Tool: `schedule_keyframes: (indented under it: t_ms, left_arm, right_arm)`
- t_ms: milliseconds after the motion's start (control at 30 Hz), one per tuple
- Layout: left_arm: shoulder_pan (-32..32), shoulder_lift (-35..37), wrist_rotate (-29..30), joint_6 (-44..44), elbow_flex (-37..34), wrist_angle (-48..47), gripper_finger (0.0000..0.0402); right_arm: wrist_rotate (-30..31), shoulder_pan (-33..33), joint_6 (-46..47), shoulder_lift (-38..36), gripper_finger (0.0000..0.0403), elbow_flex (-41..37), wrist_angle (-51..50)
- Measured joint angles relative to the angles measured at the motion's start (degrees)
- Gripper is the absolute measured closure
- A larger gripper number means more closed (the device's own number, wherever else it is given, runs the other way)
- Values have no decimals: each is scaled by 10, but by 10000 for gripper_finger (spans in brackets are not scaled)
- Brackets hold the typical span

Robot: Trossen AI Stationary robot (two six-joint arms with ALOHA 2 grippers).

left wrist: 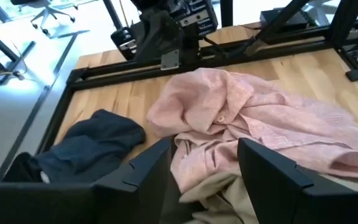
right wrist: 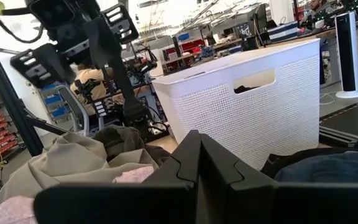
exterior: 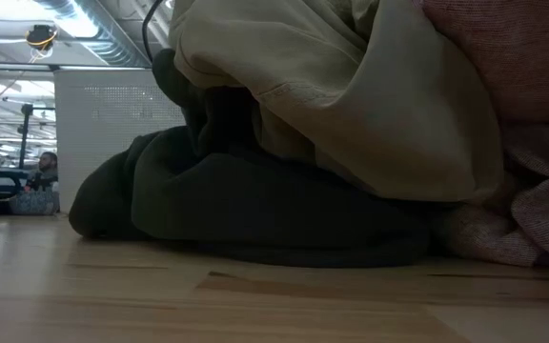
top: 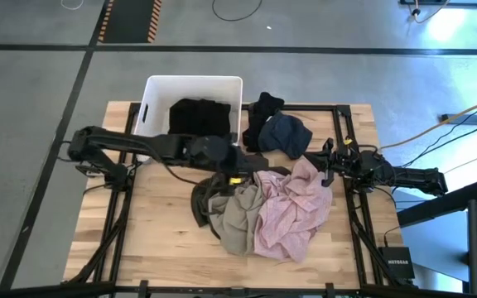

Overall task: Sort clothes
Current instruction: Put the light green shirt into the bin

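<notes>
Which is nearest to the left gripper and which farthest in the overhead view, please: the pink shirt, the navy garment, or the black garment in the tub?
From the left gripper, above the pile:
1. Pink shirt, just beside it toward the right arm.
2. Navy garment, farther back beside the tub.
3. Black garment, inside the white tub; close to the navy one, hard to separate.

Wooden table (top: 139,240), clothes (top: 263,211), white tub (top: 160,91)

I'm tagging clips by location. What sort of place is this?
Most likely a robotics lab or workshop, not a home: a bare concrete floor with hazard striping, a wooden bench framed in black rails, and shelving and equipment behind the tub.
</notes>
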State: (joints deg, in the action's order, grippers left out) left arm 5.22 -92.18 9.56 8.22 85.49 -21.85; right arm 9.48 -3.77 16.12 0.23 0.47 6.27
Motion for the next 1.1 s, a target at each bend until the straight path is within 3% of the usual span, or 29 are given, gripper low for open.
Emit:
schedule_keyframes:
  t_ms: [233,467,600,867,1100]
  left_arm:
    - [2,-57,-11,-21,0,19,219]
    - [19,-64,-100,-53,0,-84,219]
    - [31,-44,-108,-60,0,-117,219]
    - [55,-19,-107,-45,0,-115,219]
    - [69,-31,-105,-17,0,-32,219]
  right_arm:
    - [0,0,0,0,388,0,-5]
    - [0,0,0,0,388,0,-6]
    - [0,0,0,0,388,0,-13]
    - [0,0,0,0,388,0,-18]
    - [1,0,0,0,388,0,-19]
